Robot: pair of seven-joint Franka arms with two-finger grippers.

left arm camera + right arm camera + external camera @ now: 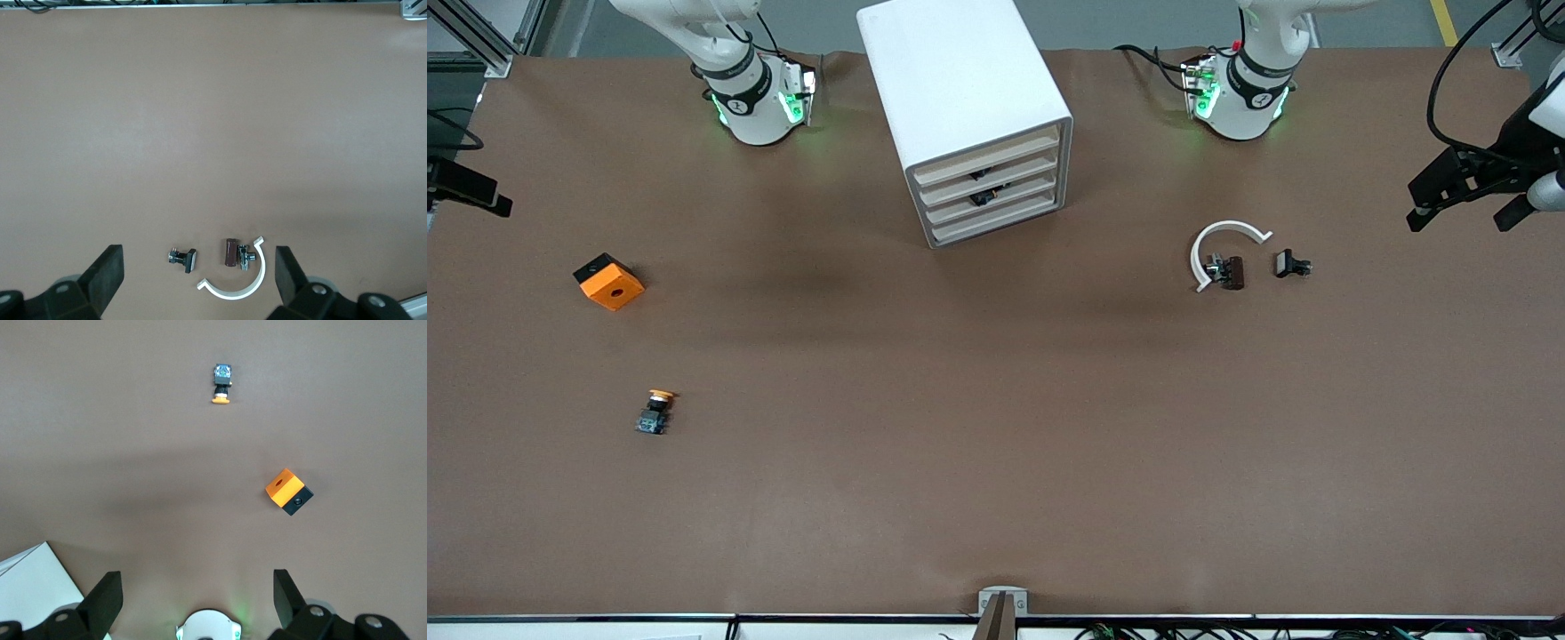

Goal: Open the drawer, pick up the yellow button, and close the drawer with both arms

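Observation:
The white cabinet (pixel 960 98) stands between the two arm bases, and all of its cream-fronted drawers (pixel 989 185) are pushed in. Small dark parts show through the gaps between the slats. A button (pixel 656 412) (pixel 221 384) with an orange cap lies on the table toward the right arm's end. My left gripper (pixel 198 267) (pixel 1463 213) hangs open, high over the white curved strip. My right gripper (pixel 197 587) hangs open, high over the table in front of its own base (pixel 208 625). Neither holds anything.
An orange block (pixel 608 281) (pixel 288 491) with a black hole lies farther from the front camera than the button. A white curved strip (pixel 1224 244) (pixel 235 285) and two small black parts (pixel 1232 272) (pixel 1291 264) lie toward the left arm's end.

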